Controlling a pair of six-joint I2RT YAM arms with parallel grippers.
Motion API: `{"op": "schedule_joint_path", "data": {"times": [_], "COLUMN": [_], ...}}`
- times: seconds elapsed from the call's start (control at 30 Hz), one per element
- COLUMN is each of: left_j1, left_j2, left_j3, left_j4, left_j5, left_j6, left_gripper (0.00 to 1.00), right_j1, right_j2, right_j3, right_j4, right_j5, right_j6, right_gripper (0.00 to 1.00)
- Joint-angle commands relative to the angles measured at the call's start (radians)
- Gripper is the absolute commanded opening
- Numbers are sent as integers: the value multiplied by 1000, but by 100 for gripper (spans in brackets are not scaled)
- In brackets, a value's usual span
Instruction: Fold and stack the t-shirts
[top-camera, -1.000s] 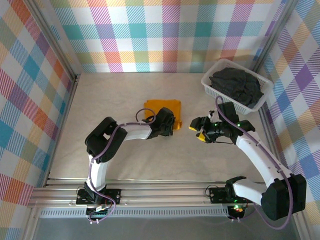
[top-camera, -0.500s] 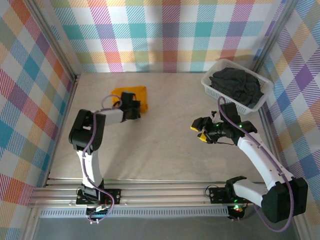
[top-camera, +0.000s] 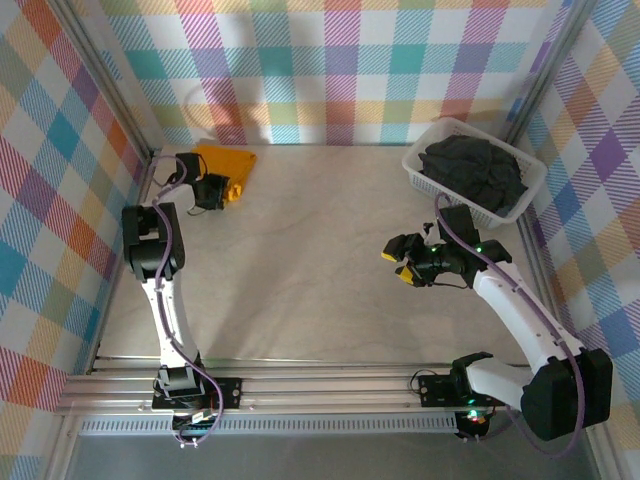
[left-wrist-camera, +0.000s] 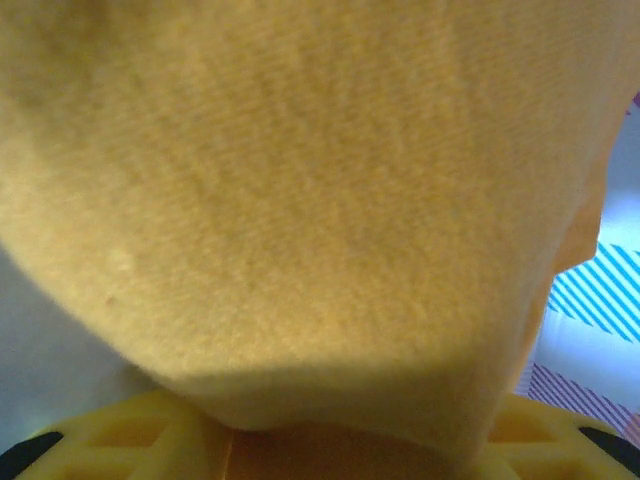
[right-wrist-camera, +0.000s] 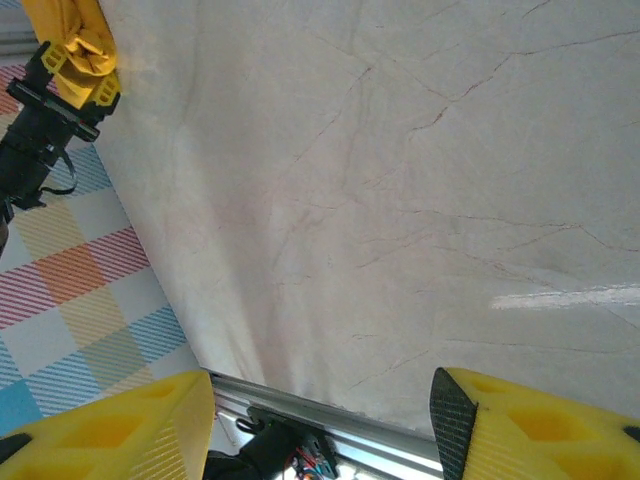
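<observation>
Left pincer clamped on orange t-shirt at table far-left corner, right pincer apart, empty, dark t-shirt in far-right basket: lay down flat, release without dragging folds.

A: Which shirt is which colour?
B: The bright orange-yellow cloth t-shirt is plain, with no pattern. The charcoal-black cloth t-shirt sits dark in the white plastic lattice basket.
A: And the surroundings?
B: Cream marbled tabletop, pastel plaid walls, and yellow tips on the black right hand.
</observation>
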Motion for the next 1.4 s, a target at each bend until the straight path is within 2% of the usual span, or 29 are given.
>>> {"op": "schedule_joint_path", "data": {"times": [0.0,0.1,0.23,0.33,0.37,0.4,0.43,0.47,0.5,0.57,0.67,0.77,0.87,0.9,0.97,1.0,1.03,1.1,1.2,1.27,1.37], "left_j1": [-10,-16,-36,-37,-36,-38,-39,-40,-42,-45,-62,-115,-197,-232,-312,-353,-379,-394,-392,-389,-338], "left_j2": [86,113,124,63,27,-29,-96,-161,-241,-392,-609,-835,-1015,-1058,-1129,-1162,-1204,-1295,-1405,-1447,-1445], "left_j3": [36,62,110,67,44,13,-23,-62,-109,-200,-327,-473,-567,-572,-586,-605,-645,-767,-977,-1118,-1281], "left_j4": [-91,-32,-35,-7,-4,3,15,13,7,-6,-89,-173,-264,-336,-484,-550,-572,-467,-241,-40,219], "left_j5": [-6,7,9,-3,-12,-23,-34,-49,-69,-97,-141,-265,-415,-500,-757,-902,-1002,-1076,-1091,-1009,-866], "left_j6": [-10,-85,-101,-104,-86,-54,-9,26,56,99,150,183,189,197,186,182,211,398,747,928,971], "left_gripper": [50,50,52,60,65,76,99,100,100,100,100,100,100,100,100,100,100,100,100,100,100], "right_j1": [-4,-4,-3,-3,-5,-4,-3,-4,-3,-6,-12,-17,-17,-17,-17,-17,-19,-19,-19,-32,-72], "right_j2": [11,23,30,25,22,11,-6,-24,-46,-79,-97,-112,-123,-121,-118,-130,-159,-233,-332,-325,-228], "right_j3": [9,31,47,54,57,63,67,71,73,82,116,162,238,265,272,234,165,8,-247,-355,-448], "right_j4": [-5,-14,-19,-9,-7,2,24,49,81,126,138,107,-35,-103,-183,-160,-88,89,390,522,646], "right_j5": [6,8,9,7,12,19,24,31,42,68,124,207,390,484,664,741,792,885,1007,1029,956], "right_j6": [7,0,-5,-18,-28,-40,-51,-57,-60,-61,-54,-78,-148,-161,-191,-254,-340,-477,-664,-783,-826], "right_gripper": [60,60,60,61,62,63,65,66,69,100,100,100,100,100,100,100,100,100,100,100,100]}}
